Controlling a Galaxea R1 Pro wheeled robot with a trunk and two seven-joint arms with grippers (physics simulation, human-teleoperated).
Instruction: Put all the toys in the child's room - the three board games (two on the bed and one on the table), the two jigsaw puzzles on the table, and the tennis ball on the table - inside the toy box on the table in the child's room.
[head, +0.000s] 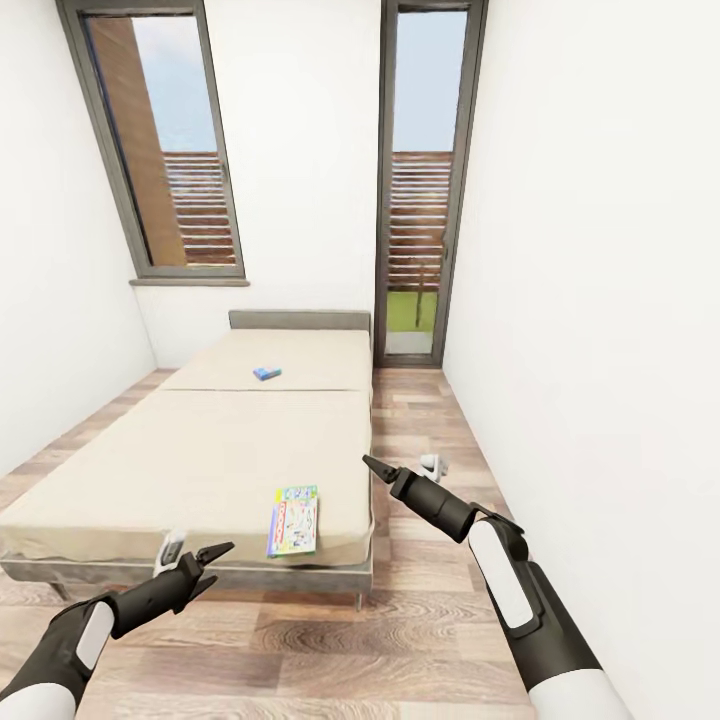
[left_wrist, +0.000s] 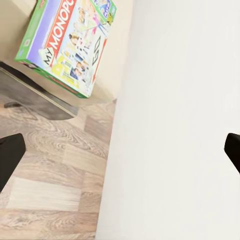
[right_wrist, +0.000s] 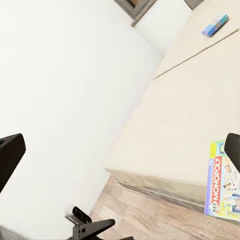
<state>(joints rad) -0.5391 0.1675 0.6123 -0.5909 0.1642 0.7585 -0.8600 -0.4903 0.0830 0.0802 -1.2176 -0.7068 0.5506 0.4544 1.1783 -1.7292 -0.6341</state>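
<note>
At the foot of the low beige bed (head: 200, 450), left gripper (head: 205, 562) and right gripper (head: 385, 472) hang wide, empty, facing 2 games: green-edged Monopoly box (head: 294, 520) near, small blue box (head: 266, 373) beyond.

Two of the board games are sitting on the bed (head: 200, 450), which is a low beige two-part mattress with a grey headboard under the windows. The big green-edged Monopoly box (head: 293, 520) lies flat, cartoon cover up, right at the foot edge of the mattress, near the corner. The small blue game box (head: 266, 373) lies flat way up on the far half, well apart from the big one.
</note>
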